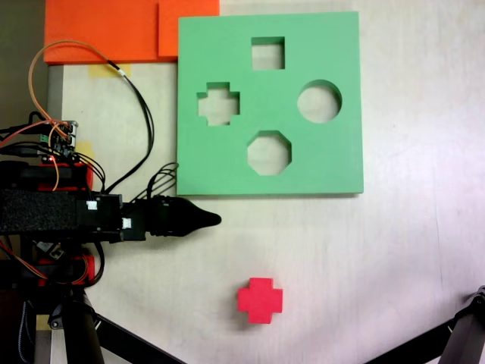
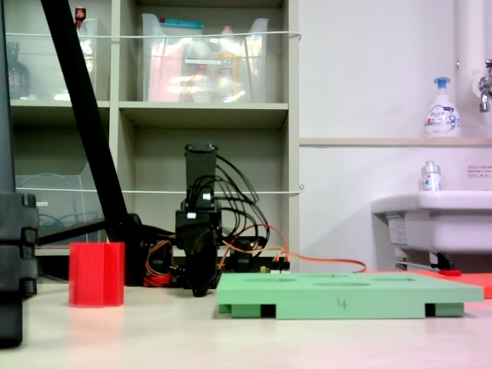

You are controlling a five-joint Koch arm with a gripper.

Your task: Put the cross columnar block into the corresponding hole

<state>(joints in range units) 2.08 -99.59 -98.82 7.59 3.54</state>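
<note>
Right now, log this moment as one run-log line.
red cross block: on table, untouched | fingers: empty, beside green board | plus hole: empty

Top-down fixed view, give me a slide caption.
Gripper waits between green board and red cross block; plus-shaped hole empty.

Black arm [image 1: 83, 212] with red parts, black and orange cables [image 1: 68, 53].

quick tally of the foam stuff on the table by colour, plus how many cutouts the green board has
Red: 1, the cross columnar block
Green: 1, the foam board
Orange: 2, the overlapping foam sheets at the top left of the fixed view from above
Total foam pieces: 4
Cutouts in the board: 4, the plus-shaped hole, a square, a circle, an octagon
</note>
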